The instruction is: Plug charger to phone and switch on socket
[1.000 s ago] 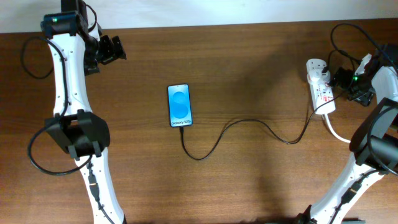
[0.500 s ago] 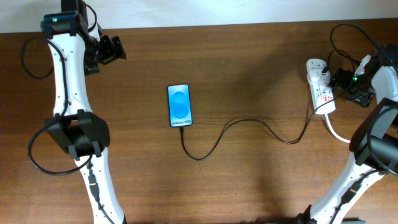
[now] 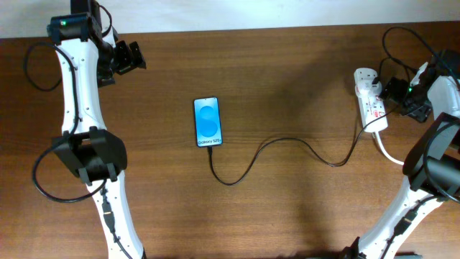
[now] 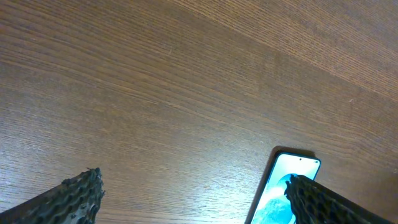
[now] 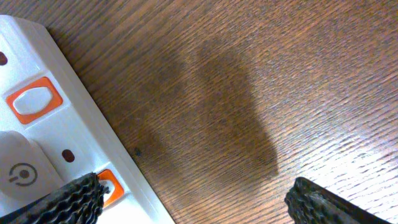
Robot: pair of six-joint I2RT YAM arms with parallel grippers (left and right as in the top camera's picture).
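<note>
The phone [image 3: 208,122] lies flat at the table's middle with its blue screen up; its top corner also shows in the left wrist view [image 4: 281,186]. The thin black charger [image 3: 280,141] runs from the phone's lower end in a loop across the table to the socket [image 3: 371,101] at the far right. My right gripper [image 3: 392,90] is open beside the socket. In the right wrist view [image 5: 196,202] its left fingertip [image 5: 74,199] sits over a red switch [image 5: 111,185] on the socket [image 5: 56,143]. My left gripper [image 3: 135,57] is open and empty at the far left, and it also shows in the left wrist view [image 4: 196,199].
A second red switch [image 5: 34,99] and a white plug body [image 5: 18,174] sit on the socket. The thick white cord [image 3: 388,152] leaves the socket toward the right arm. Black robot cables [image 3: 399,43] loop behind the socket.
The right wrist has stayed still by the socket. Nothing has moved.
</note>
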